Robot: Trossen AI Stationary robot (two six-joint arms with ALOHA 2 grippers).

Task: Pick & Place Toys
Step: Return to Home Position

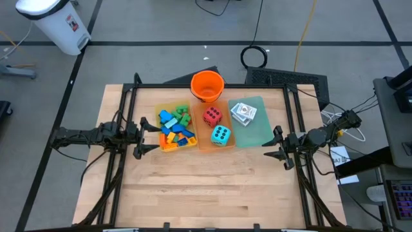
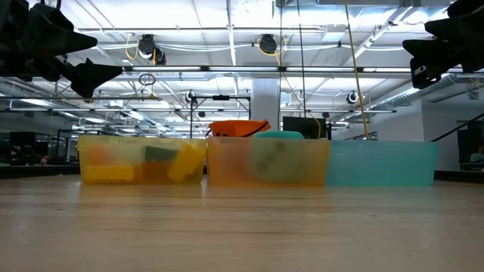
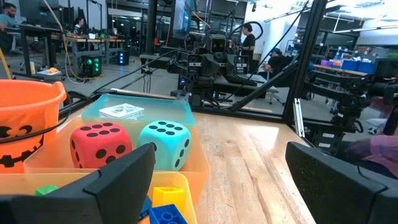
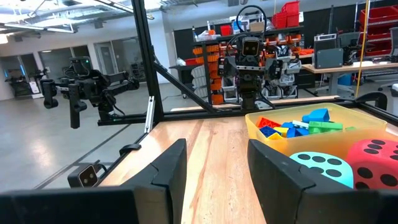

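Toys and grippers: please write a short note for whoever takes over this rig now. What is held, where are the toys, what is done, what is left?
The left gripper: fingers open, empty, raised at the left side of the table, near the yellow tray.
The right gripper: fingers open, empty, raised at the right side near the green tray.
The bricks lie in the yellow tray; the red die and teal die sit in the orange tray; the card packs lie in the green tray.
Done: no toy shows loose on the table. Left: seemingly only parking the arms.
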